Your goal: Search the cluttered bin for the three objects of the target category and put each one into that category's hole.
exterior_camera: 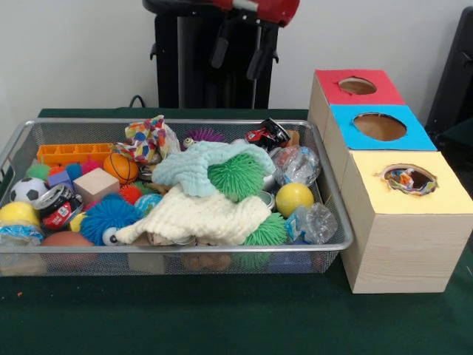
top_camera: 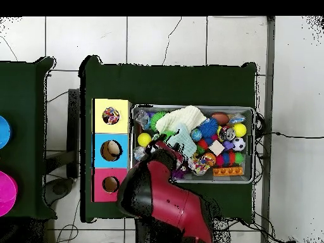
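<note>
Spotted cloth (exterior_camera: 148,138): seen bunched at the basket's (exterior_camera: 336,244) far side, beside the orange ball (exterior_camera: 120,168).
Yellow box hole (exterior_camera: 409,178): something spotted is seen inside.
Approach: a descent straight onto the bunch is advised, clear of the mint towel (exterior_camera: 194,168).
Fingers: they are wide open.

Bin: we see the wire-mesh basket (exterior_camera: 336,248) crammed with toys
Cloth: we spot one spotted cloth (exterior_camera: 145,138) bunched at its far side
Hole: yellow-topped cutout (exterior_camera: 409,179) shows spotted fabric inside
</note>
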Tool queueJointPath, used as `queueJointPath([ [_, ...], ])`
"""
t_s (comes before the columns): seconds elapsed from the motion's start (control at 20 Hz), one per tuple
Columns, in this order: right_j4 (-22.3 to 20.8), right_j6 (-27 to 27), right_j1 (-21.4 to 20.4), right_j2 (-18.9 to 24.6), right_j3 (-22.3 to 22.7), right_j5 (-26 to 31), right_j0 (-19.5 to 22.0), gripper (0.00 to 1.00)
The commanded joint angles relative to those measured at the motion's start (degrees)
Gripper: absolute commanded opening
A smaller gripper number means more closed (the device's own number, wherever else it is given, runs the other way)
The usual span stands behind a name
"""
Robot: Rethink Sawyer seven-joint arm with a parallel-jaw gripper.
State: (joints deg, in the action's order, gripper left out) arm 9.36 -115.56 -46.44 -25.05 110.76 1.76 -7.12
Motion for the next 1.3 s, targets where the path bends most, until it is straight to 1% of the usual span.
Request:
queueJointPath([
  [0.05,1.94,-11.38,10.34,-1.98,1.28,-3.49,0.95,1.0],
  [0.25,1.11,-13.25,13.58,0.07,3.16,-11.18,3.84,1.0],
  [0.3,1.02,-13.23,13.75,0.42,3.32,-11.68,4.48,1.0],
  [0.6,1.4,-14.57,17.89,2.78,4.4,-19.73,7.36,1.0],
  [0.85,2.86,-15.36,21.51,3.57,4.83,-24.99,8.24,1.0],
  [1.05,2.29,-15.1,22.82,4.83,4.78,-26.78,9.93,1.0],
  [1.3,-0.55,-14.02,22.71,8.64,4.68,-24.64,13.5,1.0],
])
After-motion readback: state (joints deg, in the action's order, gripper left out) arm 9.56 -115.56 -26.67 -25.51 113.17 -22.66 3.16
